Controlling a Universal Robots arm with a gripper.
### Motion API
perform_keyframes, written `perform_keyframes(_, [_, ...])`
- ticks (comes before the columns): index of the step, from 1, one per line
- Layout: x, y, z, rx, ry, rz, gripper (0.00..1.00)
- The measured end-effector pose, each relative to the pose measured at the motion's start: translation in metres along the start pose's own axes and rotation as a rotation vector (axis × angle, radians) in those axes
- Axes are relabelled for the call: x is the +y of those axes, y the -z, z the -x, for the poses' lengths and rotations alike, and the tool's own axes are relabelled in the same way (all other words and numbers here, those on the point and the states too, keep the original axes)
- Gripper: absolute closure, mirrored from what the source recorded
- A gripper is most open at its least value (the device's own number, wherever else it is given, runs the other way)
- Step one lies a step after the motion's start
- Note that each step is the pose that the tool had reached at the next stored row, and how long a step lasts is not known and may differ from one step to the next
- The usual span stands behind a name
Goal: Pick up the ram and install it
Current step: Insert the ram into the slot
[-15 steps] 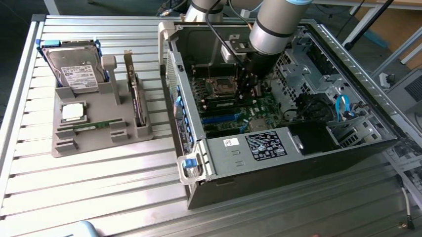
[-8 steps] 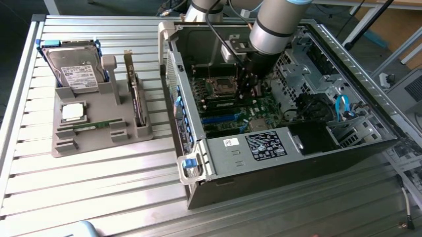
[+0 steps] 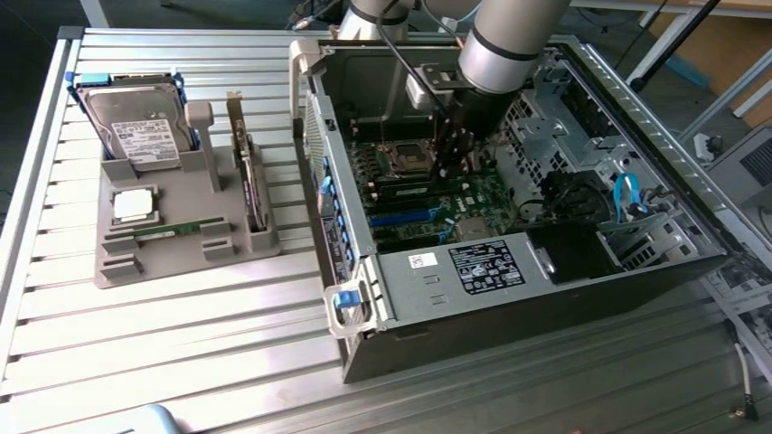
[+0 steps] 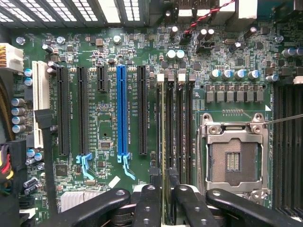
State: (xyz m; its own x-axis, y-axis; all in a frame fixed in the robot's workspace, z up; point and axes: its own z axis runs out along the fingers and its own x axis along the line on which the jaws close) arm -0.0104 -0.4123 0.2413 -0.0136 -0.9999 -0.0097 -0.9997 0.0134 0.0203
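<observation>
**Item: memory stick held over motherboard slot**

Location: an open black-and-silver computer case (image 3: 404, 294) is laid on its side on a ribbed aluminium table (image 3: 181, 334). The grey robot arm (image 3: 507, 41) is lowered into the case, with the black gripper (image 3: 451, 167) set above the green motherboard (image 3: 465, 194).

Gripper: in the wrist view the gripper (image 4: 162, 177) is seen from above, its black fingers (image 4: 152, 189) set to either side of a thin edge. The jaws are partly closed and are pinched on the ram (image 4: 164, 132), a long, narrow green circuit-board stick seen edge-on.

Position of the ram: it is lined up along the black memory slot that lies nearest the long black expansion slots (image 4: 142, 111), in a bank of four black memory slots (image 4: 189, 123). Whether it is seated cannot be told. An open silver processor socket (image 4: 233, 161) lies beside the bank, and a blue expansion slot (image 4: 121, 111) on the other side.

Other stock: a grey moulded tray (image 3: 169, 262) is placed at the exterior view's left, apart from the case. In it are held a silver hard drive (image 3: 139, 131), a square silver processor chip (image 3: 133, 205), an upright brown expansion card (image 3: 249, 185) and a second narrow green stick (image 3: 169, 230) lying flat.
</observation>
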Motion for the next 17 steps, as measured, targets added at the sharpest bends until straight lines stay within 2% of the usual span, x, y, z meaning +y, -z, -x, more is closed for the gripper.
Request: perform_keyframes(17, [0.0, 0.0362, 0.0, 0.0079, 0.0, 0.0082, 0.81])
